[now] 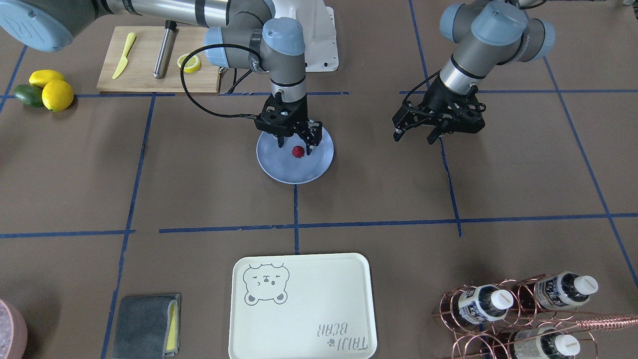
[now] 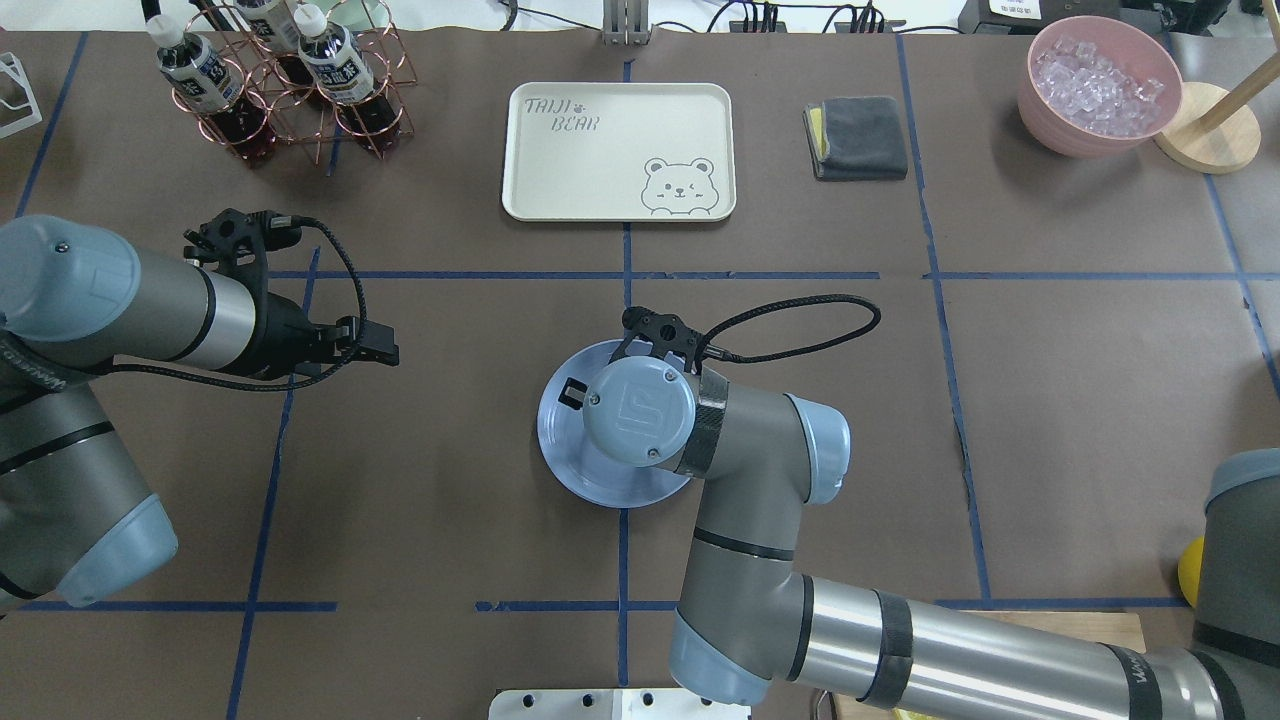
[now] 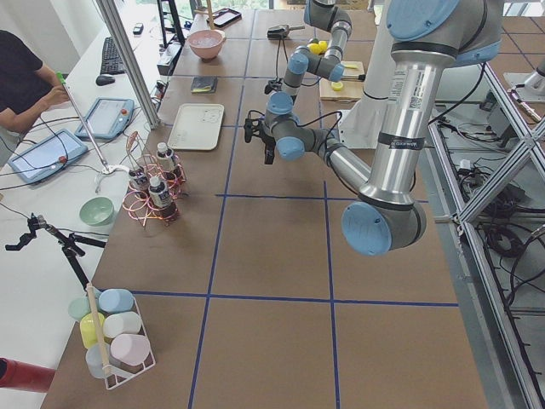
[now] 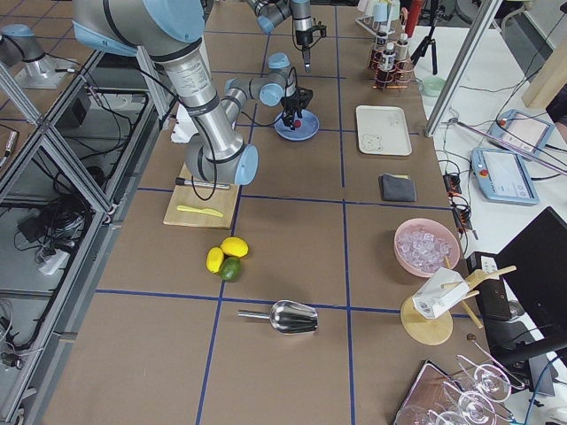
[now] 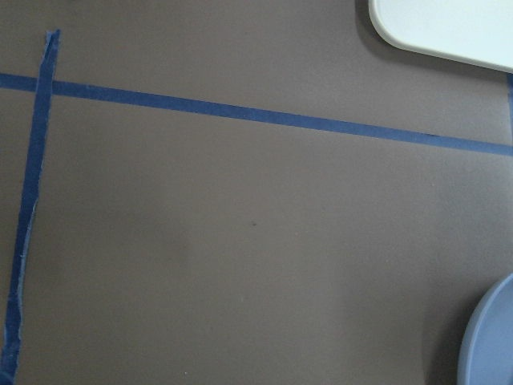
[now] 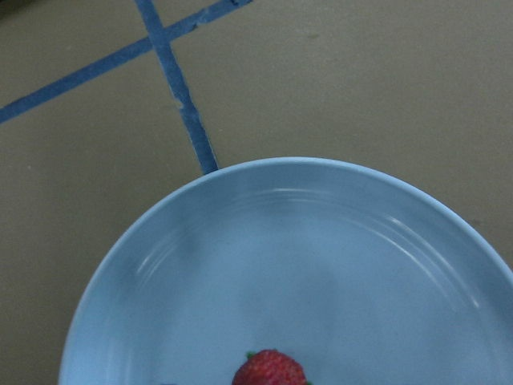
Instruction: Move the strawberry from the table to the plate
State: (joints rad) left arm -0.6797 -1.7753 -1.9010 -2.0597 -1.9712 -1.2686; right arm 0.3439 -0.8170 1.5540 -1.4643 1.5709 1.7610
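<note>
- Counted one strawberry (image 1: 298, 151): small, dark red, roundish, pitted skin, green bits at one end in the right wrist view.
- Found it lying on the plate (image 1: 279, 172), near centre.
- Counted one plate: round, shallow, glossy pale blue, raised rim. Set on the table (image 1: 374, 199), matte brown paper-like sheet gridded with blue tape.
- Found right gripper (image 1: 295, 143) over the plate, fingers spread, clamping nothing, strawberry just below the gap.
- Found left gripper (image 1: 413, 138) at 3 o'clock from the plate (front-facing view, as for all below), well apart, fingers spread, holding nothing.
- Counted two whole yellow lemons (image 1: 57, 94) and one green lime (image 1: 28, 95), touching, at 9 o'clock.
- Counted one flat wooden board (image 1: 144, 80) at 10 o'clock, bearing one yellow knife (image 1: 123, 56), one metal cylinder (image 1: 164, 52) and one lemon half (image 1: 189, 63).
- Counted one cream rectangular tray (image 1: 309, 319), rounded corners, bear print, at 6 o'clock.
- Counted three white-capped bottles (image 1: 483, 303) in one copper wire rack (image 1: 598, 321) at 4 o'clock.
</note>
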